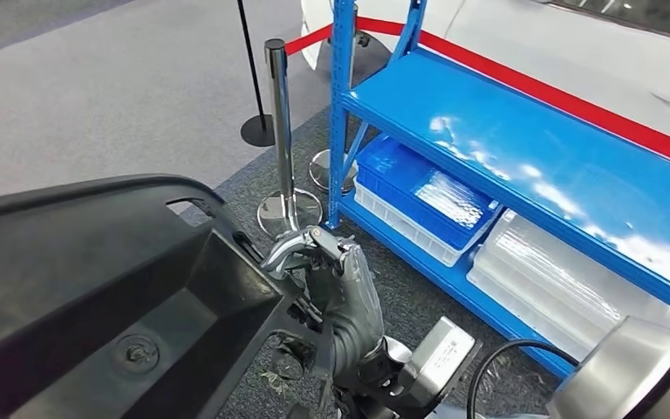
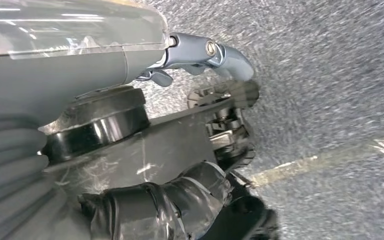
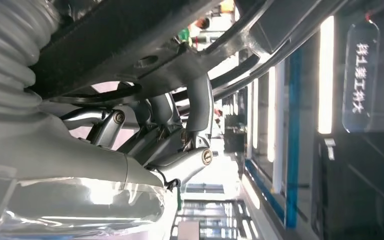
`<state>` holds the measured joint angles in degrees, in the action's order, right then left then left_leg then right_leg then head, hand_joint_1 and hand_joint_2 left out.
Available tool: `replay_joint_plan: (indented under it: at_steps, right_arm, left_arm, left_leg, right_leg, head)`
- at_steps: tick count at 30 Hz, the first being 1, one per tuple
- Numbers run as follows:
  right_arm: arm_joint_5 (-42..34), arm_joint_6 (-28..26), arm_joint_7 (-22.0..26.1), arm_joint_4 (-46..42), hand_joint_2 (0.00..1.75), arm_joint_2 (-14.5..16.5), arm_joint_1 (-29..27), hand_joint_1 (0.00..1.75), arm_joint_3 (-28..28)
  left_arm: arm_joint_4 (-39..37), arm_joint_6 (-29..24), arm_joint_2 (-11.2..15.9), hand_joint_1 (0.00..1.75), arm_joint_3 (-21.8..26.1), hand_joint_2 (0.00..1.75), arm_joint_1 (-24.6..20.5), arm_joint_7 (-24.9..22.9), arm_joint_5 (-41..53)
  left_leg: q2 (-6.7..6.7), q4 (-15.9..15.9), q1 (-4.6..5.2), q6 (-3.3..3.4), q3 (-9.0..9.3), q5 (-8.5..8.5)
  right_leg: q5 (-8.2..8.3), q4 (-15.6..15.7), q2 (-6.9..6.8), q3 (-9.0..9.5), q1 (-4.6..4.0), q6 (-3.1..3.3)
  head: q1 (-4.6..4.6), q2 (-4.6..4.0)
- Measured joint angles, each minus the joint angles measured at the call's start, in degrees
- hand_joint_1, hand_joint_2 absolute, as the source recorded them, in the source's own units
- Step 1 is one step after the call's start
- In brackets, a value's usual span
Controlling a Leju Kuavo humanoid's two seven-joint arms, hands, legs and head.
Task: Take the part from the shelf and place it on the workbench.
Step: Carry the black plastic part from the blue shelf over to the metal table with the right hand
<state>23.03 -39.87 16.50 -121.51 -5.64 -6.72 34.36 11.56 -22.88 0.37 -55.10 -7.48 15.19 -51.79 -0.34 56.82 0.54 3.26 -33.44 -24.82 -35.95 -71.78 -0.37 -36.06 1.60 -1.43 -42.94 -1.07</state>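
A large black moulded plastic part [image 1: 96,288] fills the lower left of the head view, held up off the grey carpet. My right hand [image 1: 327,266] grips its right edge, fingers curled over the rim. In the right wrist view the right hand [image 3: 175,135] presses against the part's dark underside [image 3: 130,30]. In the left wrist view my left hand [image 2: 180,125] holds nothing, its fingers over the carpet. The blue shelf [image 1: 523,140] stands to the right, its upper board bare.
On the shelf's lower level sit a blue crate [image 1: 423,188] on a white tray and clear plastic bins [image 1: 550,279]. Two chrome stanchions [image 1: 281,113] with a red belt [image 1: 576,100] stand by the shelf's left end. A white car [image 1: 593,44] is behind. Open carpet lies to the left.
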Motion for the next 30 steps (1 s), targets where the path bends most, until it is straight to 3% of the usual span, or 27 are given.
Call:
replay_joint_plan:
  at_steps: [1,2,4,6,8,10,12,14,16,17,18,19,21,23,25,26,28,30]
  right_arm:
    - [0.22,0.00,-0.22,-0.08,1.75,0.00,-0.33,1.75,-0.19]
    - [0.30,0.00,-0.45,-0.18,1.75,-0.01,-0.56,1.75,-0.32]
    - [-0.14,0.00,-0.77,-0.33,1.75,-0.06,-0.76,1.75,-0.44]
    - [-1.03,0.00,-0.95,-0.36,1.75,-0.18,-0.88,1.75,-0.59]
    - [-1.80,0.00,-1.07,-0.40,1.75,-0.32,-1.08,1.75,-0.77]
    - [-2.28,0.01,-1.01,-0.45,1.75,-0.39,-1.16,1.75,-0.83]
    - [-2.51,0.02,-0.77,-0.45,1.75,-0.35,-1.22,1.75,-0.84]
    - [-2.73,0.02,-0.54,-0.45,1.75,-0.30,-1.39,1.75,-0.86]
    - [-3.10,0.02,-0.45,-0.44,1.75,-0.29,-1.54,1.75,-0.88]
    - [-3.28,0.02,-0.45,-0.44,1.75,-0.29,-1.60,1.75,-0.89]
    - [-3.44,0.02,-0.46,-0.43,1.75,-0.29,-1.64,1.75,-0.91]
    - [-3.53,0.02,-0.46,-0.43,1.75,-0.28,-1.66,1.75,-0.93]
    - [-3.60,0.02,-0.48,-0.42,1.75,-0.27,-1.70,1.75,-0.96]
    - [-3.60,0.02,-0.49,-0.39,1.75,-0.26,-1.76,1.75,-1.02]
    - [-3.62,0.02,-0.51,-0.36,1.75,-0.25,-1.79,1.75,-1.16]
    - [-3.66,0.02,-0.53,-0.32,1.75,-0.25,-1.79,1.75,-1.27]
    - [-3.80,0.02,-0.59,-0.24,1.75,-0.28,-1.84,1.75,-1.55]
    - [-4.02,0.02,-0.74,-0.14,1.75,-0.35,-2.00,1.75,-1.74]
  left_arm:
    - [0.00,-0.12,-0.12,0.00,-0.12,1.75,-0.06,-0.15,0.31]
    - [0.00,-0.30,-0.21,0.00,-0.26,1.75,-0.05,-0.20,0.51]
    - [0.00,-0.78,-0.30,0.00,-0.46,1.75,-0.02,-0.02,0.54]
    - [0.00,-1.08,-0.30,0.00,-0.49,1.75,-0.10,0.23,0.31]
    - [-0.01,-1.12,-0.26,0.00,-0.50,1.75,-0.10,0.27,0.00]
    - [-0.02,-1.12,-0.18,0.00,-0.50,1.75,0.25,0.02,-0.22]
    - [-0.02,-1.11,-0.06,0.00,-0.51,1.75,0.55,-0.23,-0.26]
    - [-0.02,-1.11,-0.02,0.00,-0.52,1.75,0.47,-0.34,-0.25]
    - [-0.02,-1.15,-0.04,0.00,-0.52,1.75,0.44,-0.45,-0.23]
    - [-0.02,-1.18,-0.04,0.00,-0.52,1.75,0.47,-0.51,-0.22]
    - [-0.02,-1.21,-0.04,0.00,-0.52,1.75,0.52,-0.59,-0.21]
    - [-0.02,-1.24,-0.02,0.00,-0.52,1.75,0.57,-0.67,-0.21]
    - [-0.02,-1.29,0.11,0.00,-0.52,1.75,0.62,-0.78,-0.21]
    - [-0.02,-1.31,0.26,0.00,-0.52,1.75,0.59,-0.78,-0.20]
    - [-0.02,-1.33,0.36,0.00,-0.53,1.75,0.74,-0.78,-0.13]
    - [-0.02,-1.36,0.40,0.00,-0.55,1.75,0.92,-0.76,0.00]
    - [-0.02,-1.44,0.46,0.00,-0.63,1.75,1.02,-0.73,0.31]
    - [-0.02,-1.46,0.39,0.00,-0.73,1.75,0.80,-0.75,0.62]
  left_leg:
    - [-0.73,0.16,-0.02,0.02,0.03,-0.17]
    - [-1.48,0.39,-0.08,-0.06,0.08,-0.38]
    - [-3.01,1.29,-0.38,-0.56,0.15,-1.02]
    - [-4.41,2.89,-0.54,-1.35,-0.46,-1.92]
    - [-5.52,3.99,-0.52,-2.03,-1.53,-2.42]
    - [-6.14,4.19,-0.61,-2.42,-2.06,-2.45]
    - [-4.13,6.08,-0.57,-2.90,-2.95,-3.41]
    - [-1.15,11.85,-0.63,-3.49,-5.92,-6.05]
    - [-0.12,17.96,-0.86,-3.77,-9.41,-7.96]
    - [0.02,18.85,-0.90,-3.73,-10.08,-7.60]
    - [0.12,17.49,-0.90,-3.54,-9.57,-6.20]
    - [0.45,14.12,-0.79,-3.13,-7.97,-4.07]
    - [2.40,6.67,-0.15,-2.03,-4.31,-1.11]
    - [3.61,3.45,0.57,-1.21,-2.78,-0.75]
    - [2.65,2.42,0.69,-0.83,-2.27,-0.62]
    - [2.11,1.53,0.52,-0.76,-1.66,-0.33]
    - [1.07,-0.22,0.02,-0.50,-0.13,0.28]
    - [-0.01,-0.65,-0.17,-0.17,0.31,0.37]
  right_leg:
    - [-0.26,-2.37,0.21,-1.67,0.00,-0.10]
    - [0.61,-2.74,0.28,-2.40,0.04,-0.23]
    - [4.97,2.49,0.76,-0.86,0.31,-0.60]
    - [7.42,8.06,3.31,1.26,0.80,-0.83]
    - [7.06,9.26,5.01,1.67,0.91,-0.43]
    - [7.09,9.38,3.99,1.79,0.84,0.34]
    - [7.07,9.65,2.69,2.20,0.98,0.92]
    - [6.88,9.85,1.17,2.63,0.89,1.33]
    - [6.58,9.89,-0.40,2.92,0.69,1.57]
    - [6.39,9.89,-1.10,3.12,0.61,1.62]
    - [6.18,9.91,-1.74,3.39,0.52,1.63]
    - [5.97,9.98,-2.32,3.77,0.41,1.63]
    - [5.64,10.34,-3.31,4.52,0.21,1.55]
    - [5.54,10.98,-4.16,5.04,0.16,1.18]
    - [5.54,11.91,-4.99,5.76,0.02,0.57]
    - [5.42,12.08,-4.69,6.18,-0.04,0.28]
    - [3.78,9.55,-2.51,5.44,-0.12,-0.03]
    - [0.81,2.73,-0.30,1.78,-0.08,-0.04]
  head:
    - [0.33,0.01]
    - [0.67,0.01]
    - [1.36,0.02]
    - [1.90,0.02]
    - [2.34,0.03]
    - [2.58,0.04]
    - [2.62,0.04]
    - [2.59,0.04]
    - [2.59,0.04]
    - [2.58,0.04]
    - [2.59,0.04]
    - [2.59,0.04]
    - [2.60,0.04]
    - [2.60,0.04]
    - [2.59,0.04]
    - [2.68,0.03]
    - [2.76,0.02]
    - [2.75,0.02]
